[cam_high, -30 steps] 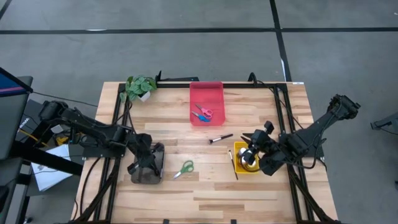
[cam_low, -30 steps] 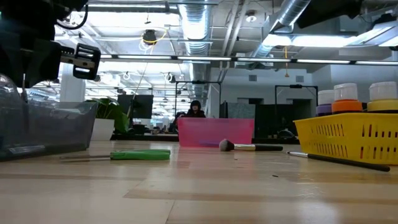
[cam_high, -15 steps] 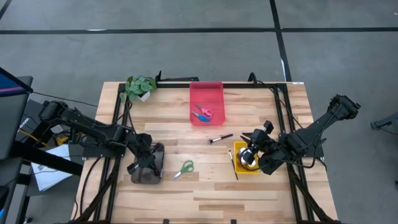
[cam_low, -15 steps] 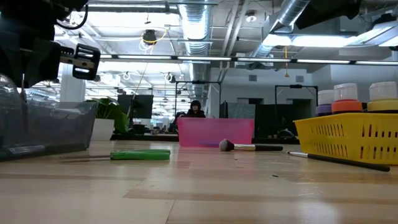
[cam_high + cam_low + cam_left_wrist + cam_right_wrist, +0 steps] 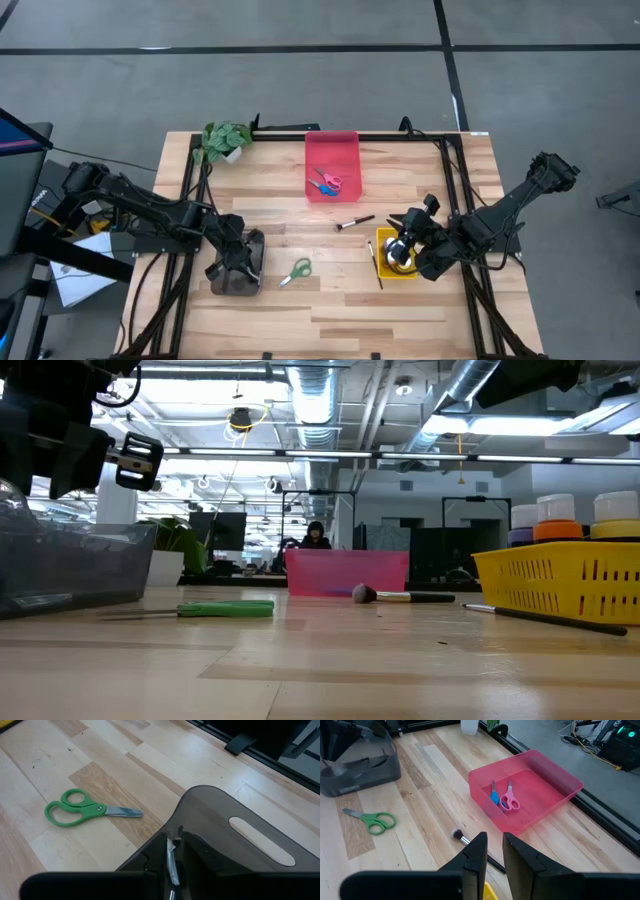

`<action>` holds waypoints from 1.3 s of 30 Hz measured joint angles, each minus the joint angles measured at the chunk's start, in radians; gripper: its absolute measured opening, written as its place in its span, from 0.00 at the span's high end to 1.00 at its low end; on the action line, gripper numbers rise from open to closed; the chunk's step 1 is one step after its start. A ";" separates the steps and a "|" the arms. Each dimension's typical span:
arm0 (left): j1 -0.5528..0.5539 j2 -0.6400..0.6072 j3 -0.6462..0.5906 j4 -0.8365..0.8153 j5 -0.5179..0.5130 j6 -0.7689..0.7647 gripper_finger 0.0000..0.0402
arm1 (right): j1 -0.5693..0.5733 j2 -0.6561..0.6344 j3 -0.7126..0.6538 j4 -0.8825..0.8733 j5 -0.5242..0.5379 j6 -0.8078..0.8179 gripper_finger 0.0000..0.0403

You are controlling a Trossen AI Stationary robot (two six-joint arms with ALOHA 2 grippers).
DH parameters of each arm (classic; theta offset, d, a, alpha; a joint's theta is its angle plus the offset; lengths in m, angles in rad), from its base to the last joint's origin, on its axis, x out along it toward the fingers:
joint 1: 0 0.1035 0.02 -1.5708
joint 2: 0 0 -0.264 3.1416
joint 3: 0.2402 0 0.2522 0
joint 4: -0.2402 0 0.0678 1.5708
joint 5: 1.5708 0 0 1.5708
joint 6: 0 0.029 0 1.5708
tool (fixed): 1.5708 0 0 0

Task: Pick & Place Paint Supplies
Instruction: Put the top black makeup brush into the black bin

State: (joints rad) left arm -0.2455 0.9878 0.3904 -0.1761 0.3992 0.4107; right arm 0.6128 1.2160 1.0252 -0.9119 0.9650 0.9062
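Since the earlier frames: left gripper opened slightly over the grey tray, seen in the low view as a shift of the dark fingers at upper left; all other items unmoved.

Left gripper: at the grey tray on the table's left part, fingers nearly together on a thin silvery piece; what that piece is cannot be told.

Right gripper: above the yellow tray on the table's right part, fingers a narrow gap apart, nothing between them.

Green scissors: flat on the wood, just beside the grey tray, between the two arms.

Pink scissors and blue scissors: side by side inside the red tray at the table's far middle.

Brush, short, pale-tipped: on the wood between red tray and yellow tray.

Brush, thin, dark-handled: lying along the yellow tray's left side, touching or nearly so.

Paint bottles: standing in the yellow tray; in the high view the right gripper covers most of them.

Potted plant: far left corner, well apart from the rest.

Person: in the room behind, beyond the red tray.
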 joint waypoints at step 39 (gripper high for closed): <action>-0.002 0.000 0.000 0.623 -0.092 -0.162 0.83 | 0.000 0.000 0.000 -0.071 0.001 0.003 0.86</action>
State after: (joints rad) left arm -0.2476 0.9878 0.3901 0.4466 0.3068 0.2483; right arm 0.6125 1.2160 1.0251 -0.9825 0.9657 0.9092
